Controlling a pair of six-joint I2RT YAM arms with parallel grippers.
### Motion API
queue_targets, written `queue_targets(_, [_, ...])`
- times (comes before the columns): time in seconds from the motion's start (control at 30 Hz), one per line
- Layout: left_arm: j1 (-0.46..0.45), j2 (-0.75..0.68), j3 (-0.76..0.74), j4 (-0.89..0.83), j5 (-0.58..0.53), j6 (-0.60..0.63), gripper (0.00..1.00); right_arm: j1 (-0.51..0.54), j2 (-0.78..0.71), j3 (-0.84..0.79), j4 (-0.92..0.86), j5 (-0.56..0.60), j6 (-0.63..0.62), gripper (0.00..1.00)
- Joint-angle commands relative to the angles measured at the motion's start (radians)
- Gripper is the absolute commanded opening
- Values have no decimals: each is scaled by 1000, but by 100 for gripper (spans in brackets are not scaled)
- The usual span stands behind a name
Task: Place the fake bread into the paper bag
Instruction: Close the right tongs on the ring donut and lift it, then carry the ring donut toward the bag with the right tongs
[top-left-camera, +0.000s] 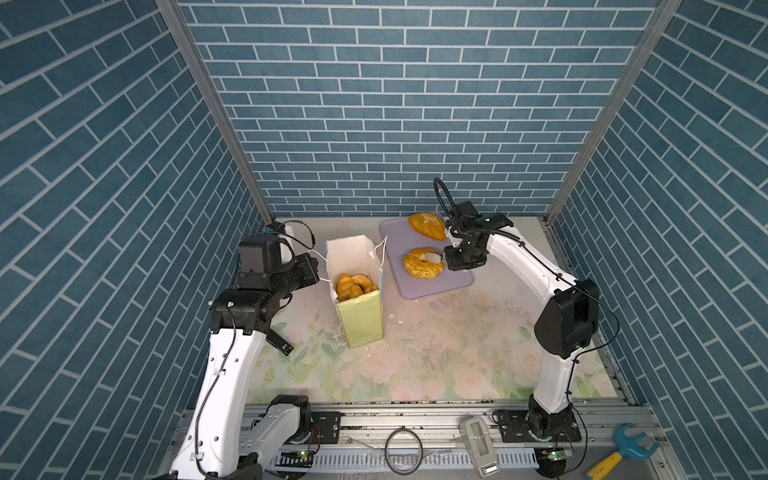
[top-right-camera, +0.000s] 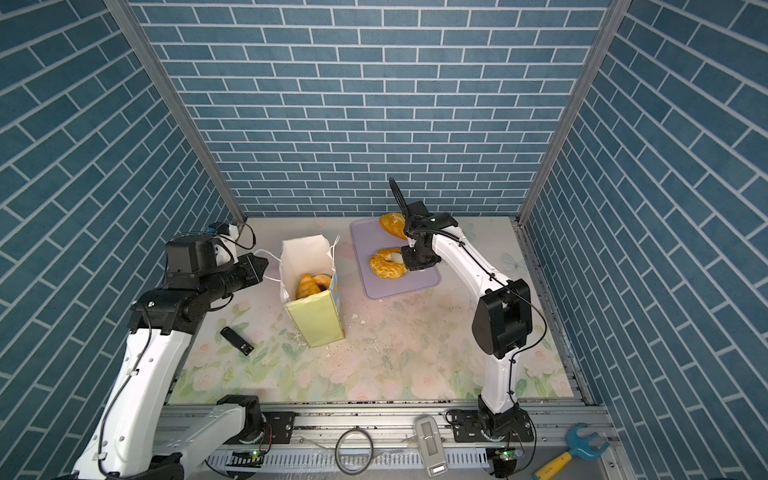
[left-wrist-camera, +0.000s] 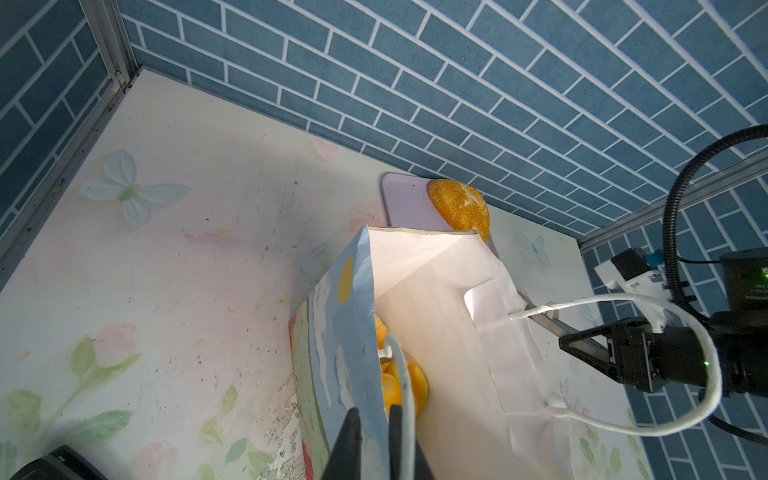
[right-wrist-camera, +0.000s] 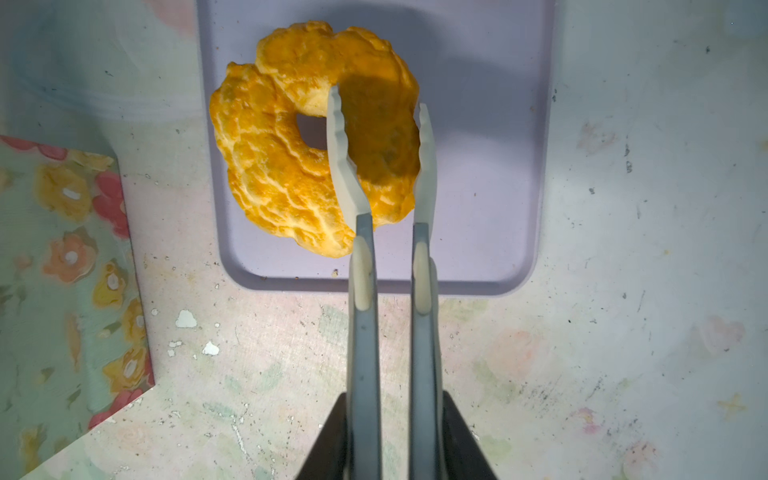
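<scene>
Two claws, each engaged with a task object.

Right claw (right-wrist-camera: 380, 99): the pale fingers (right-wrist-camera: 337, 137) pinch one limb of the ring bun (right-wrist-camera: 266, 166). One finger sits at the edge of the central hole and its partner sits against the outer rim. Most of the ring extends from the claw toward the bag. The lavender tray (right-wrist-camera: 478, 187) lies beneath claw and bun; whether the bun is raised off it cannot be told. In both top views an oval loaf (top-left-camera: 427, 225) rests on the same tray, beside this claw's wrist on the back-wall side.

Left claw (left-wrist-camera: 374, 411): the dark fingers nip the white handle of the paper bag (left-wrist-camera: 340, 332), off to the side of its rim. The bag stands upright and open, apart from the right claw. Several golden pastries (left-wrist-camera: 411, 382) lie at the bottom of the bag, below the left claw's tips.
</scene>
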Motion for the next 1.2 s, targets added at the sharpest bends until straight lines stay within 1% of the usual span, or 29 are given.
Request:
queue_targets(0.0, [-3, -8, 3, -9, 9, -1, 16, -1, -94, 11, 0, 23, -17, 21])
queue_targets(0.37, [-4, -16, -1, -7, 23, -11, 16, -1, -209, -72, 49, 22, 6, 20])
queue_targets(0.6, [-4, -24, 0, -13, 22, -18, 16, -1, -215, -141, 102, 3, 25, 20])
queue_targets(0.87, [-5, -23, -10, -14, 19, -20, 16, 1, -182, -211, 155, 11, 37, 19])
queue_targets(1.03, [-5, -20, -14, -14, 21, -20, 16, 2, -190, -212, 158, 12, 37, 20])
queue_targets(1.17, [-5, -18, -11, -17, 21, -20, 16, 6, -240, -193, 146, 35, 35, 19])
